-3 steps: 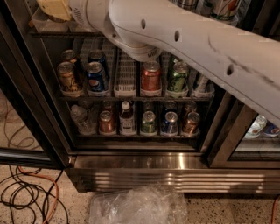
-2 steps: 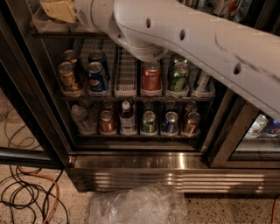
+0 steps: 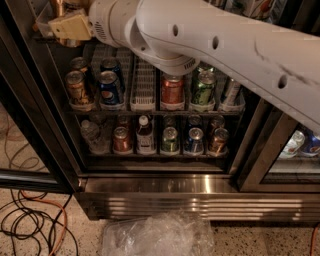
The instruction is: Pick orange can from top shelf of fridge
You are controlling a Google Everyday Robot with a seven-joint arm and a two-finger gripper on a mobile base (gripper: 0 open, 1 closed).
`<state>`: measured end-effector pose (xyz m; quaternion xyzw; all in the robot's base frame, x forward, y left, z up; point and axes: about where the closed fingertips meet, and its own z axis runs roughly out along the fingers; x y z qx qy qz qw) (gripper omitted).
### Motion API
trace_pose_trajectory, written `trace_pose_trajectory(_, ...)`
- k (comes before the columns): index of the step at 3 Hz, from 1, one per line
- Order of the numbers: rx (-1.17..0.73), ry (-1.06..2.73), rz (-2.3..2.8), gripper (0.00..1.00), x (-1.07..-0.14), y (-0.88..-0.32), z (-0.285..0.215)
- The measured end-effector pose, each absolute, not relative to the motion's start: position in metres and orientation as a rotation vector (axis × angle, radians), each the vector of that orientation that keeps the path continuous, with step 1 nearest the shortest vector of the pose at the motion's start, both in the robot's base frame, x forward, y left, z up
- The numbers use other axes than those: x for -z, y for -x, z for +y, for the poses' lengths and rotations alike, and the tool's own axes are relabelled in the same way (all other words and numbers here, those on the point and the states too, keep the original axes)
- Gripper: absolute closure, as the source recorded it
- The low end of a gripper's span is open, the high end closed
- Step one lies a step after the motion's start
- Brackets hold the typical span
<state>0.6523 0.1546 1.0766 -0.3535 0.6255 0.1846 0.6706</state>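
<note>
The fridge [image 3: 200,186] stands open in front, with wire racks of cans and bottles. My white arm reaches in from the right across the top of the view. My gripper [image 3: 70,26], cream-coloured, is at the top left, at the height of the top shelf [image 3: 50,41]. A coppery orange can [image 3: 58,7] shows just above and behind the gripper, cut off by the picture's edge. The gripper is right against it. The arm hides most of the top shelf.
The middle rack holds a gold-brown can [image 3: 77,89], a blue can [image 3: 108,86], a red can [image 3: 172,91] and a green can [image 3: 205,89]. The lower rack holds bottles and cans. A crumpled plastic bag [image 3: 160,234] and cables [image 3: 30,220] lie on the floor.
My gripper has moved a little down and to the right at the top left. The cans on the lower racks have not moved.
</note>
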Motion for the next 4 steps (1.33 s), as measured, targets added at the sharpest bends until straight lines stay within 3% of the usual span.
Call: trace_pose_trajectory(4,-0.426,0.859,1.513,1.00,-1.049,-0.626,0.119)
